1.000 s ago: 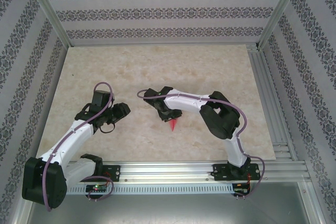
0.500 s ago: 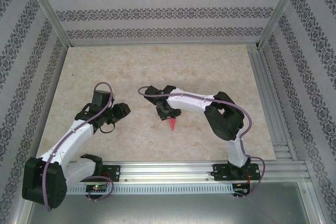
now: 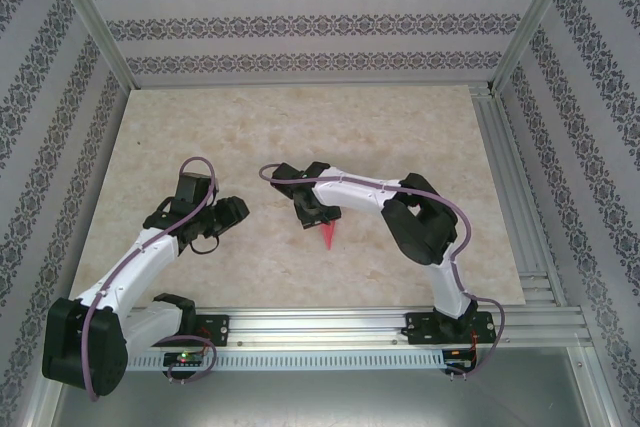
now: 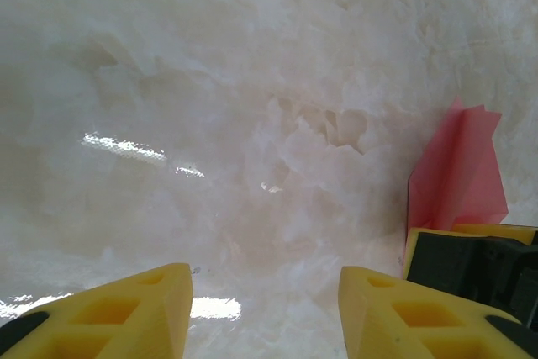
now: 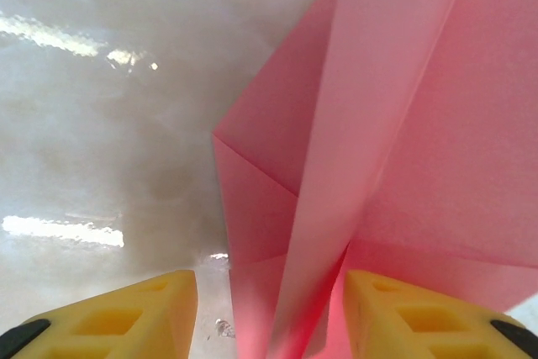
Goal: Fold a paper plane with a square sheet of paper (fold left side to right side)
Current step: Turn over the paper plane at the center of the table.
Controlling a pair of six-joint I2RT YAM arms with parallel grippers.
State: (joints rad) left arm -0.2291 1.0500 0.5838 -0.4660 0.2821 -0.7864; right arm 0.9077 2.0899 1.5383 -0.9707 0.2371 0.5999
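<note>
The left gripper hangs spread and empty over the glossy marbled tabletop. Near centre lies the paper plane, a thin pink dart with crisp creases and springy flaps; it looks featherlight, easily crumpled and apt to slide, and is probably best pinched at its stiffer layered keel. The right gripper straddles that keel with jaws parted, not clamping it.

Lighting: bright, diffuse, from overhead; white glare streaks lie on glossy tabletop ahead-left of left claw and left of right claw. Focus: pink paper ahead of right claw reads sharp; claw fingers blurred, shadows faint.
</note>
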